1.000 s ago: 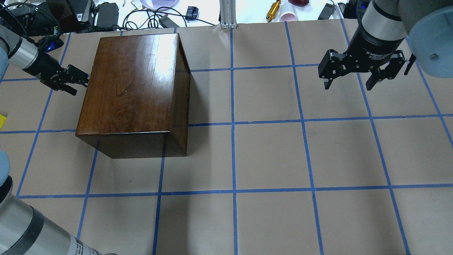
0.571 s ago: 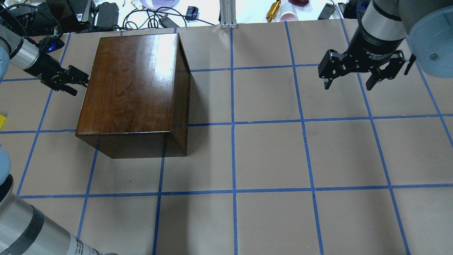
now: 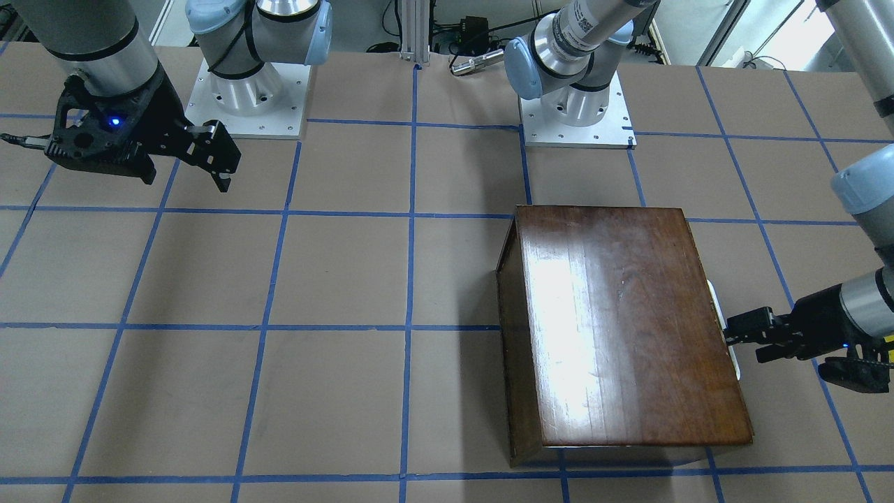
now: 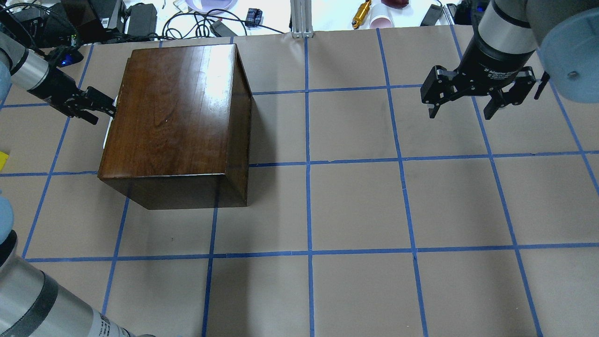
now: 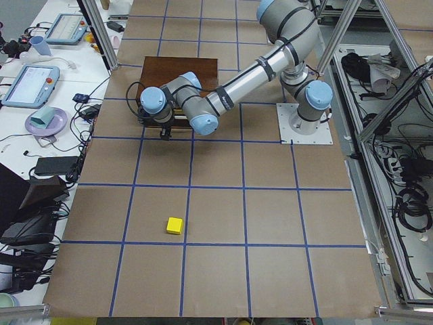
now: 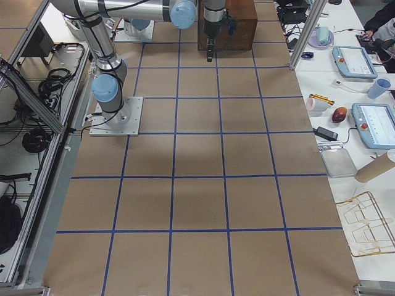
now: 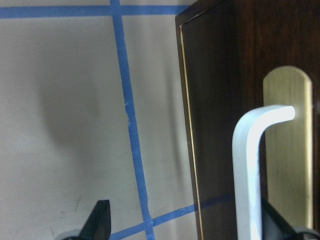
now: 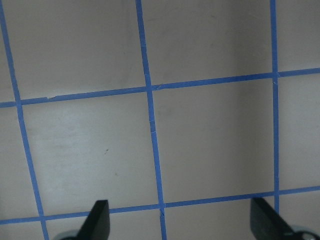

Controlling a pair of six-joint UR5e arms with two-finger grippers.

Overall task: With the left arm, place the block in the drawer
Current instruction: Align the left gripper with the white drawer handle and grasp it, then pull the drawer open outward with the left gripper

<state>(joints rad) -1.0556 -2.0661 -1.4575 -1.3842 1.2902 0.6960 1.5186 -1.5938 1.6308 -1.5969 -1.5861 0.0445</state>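
The dark-brown wooden box (image 4: 178, 117) stands at the table's left rear. Its drawer (image 4: 108, 128) pull shows as a thin pale strip along the box's left face, also seen from the front (image 3: 718, 307). My left gripper (image 4: 110, 106) is at that face. In the left wrist view its fingers (image 7: 100, 222) stand wide apart, with the metal pull (image 7: 247, 165) just inside the right finger. The yellow block (image 5: 175, 225) lies on the table to the left, apart from the box, at the overhead view's left edge (image 4: 2, 159). My right gripper (image 4: 461, 110) hangs open and empty at the right rear.
Blue tape lines grid the brown table (image 4: 355, 206). Cables, tablets and small items lie on the white bench beyond the far edge (image 4: 196, 18). The two arm bases (image 3: 244, 98) stand at the robot's side.
My left gripper has barely moved and is still at the box. The pale drawer pull now shows at the box's left face. The right arm has not moved.
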